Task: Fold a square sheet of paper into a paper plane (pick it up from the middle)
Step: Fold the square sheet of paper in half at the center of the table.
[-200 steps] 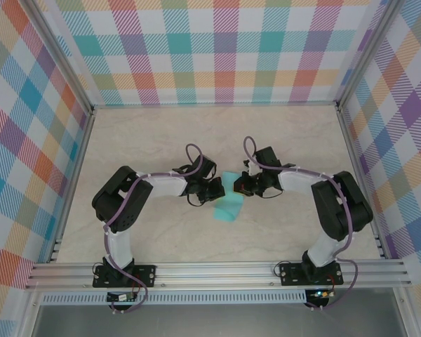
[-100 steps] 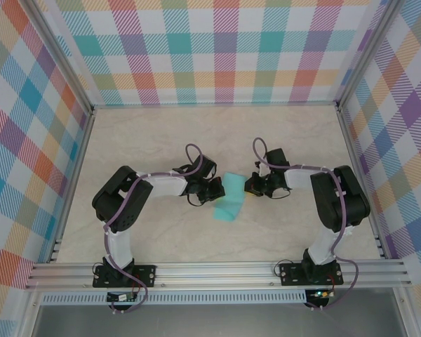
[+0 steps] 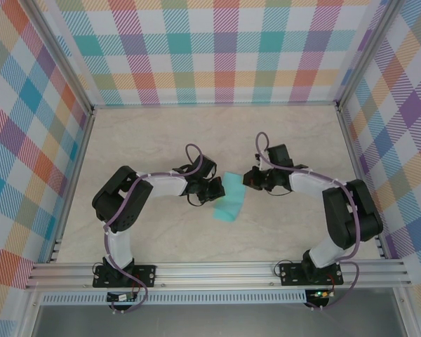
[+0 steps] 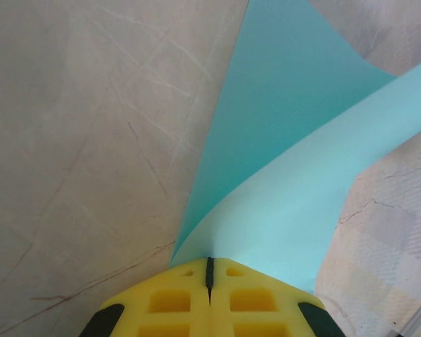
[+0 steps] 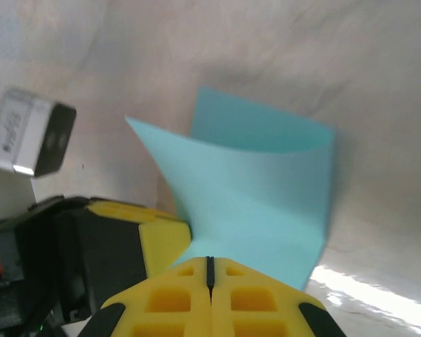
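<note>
The turquoise square sheet of paper (image 3: 230, 200) lies mid-table, bent over itself with one flap curling up. My left gripper (image 3: 215, 188) is at its left edge. In the left wrist view the yellow fingers (image 4: 210, 261) are shut on the sheet (image 4: 288, 140), which fans out from between them. My right gripper (image 3: 248, 180) is at the sheet's far right corner, shut. In the right wrist view its tips (image 5: 210, 258) sit against the sheet's broad face (image 5: 259, 189); I cannot tell whether they pinch it. The left gripper's fingers (image 5: 161, 239) show beside them. The paper plane is out of view.
The marble tabletop (image 3: 147, 140) has plaid walls on three sides. An aluminium rail (image 3: 217, 270) with both arm bases runs along the near edge. The left wrist's camera box (image 5: 28, 137) hangs close to my right gripper.
My right gripper drew back to the right from the sheet, its elbow swinging outward. The left gripper and the sheet have stayed put.
</note>
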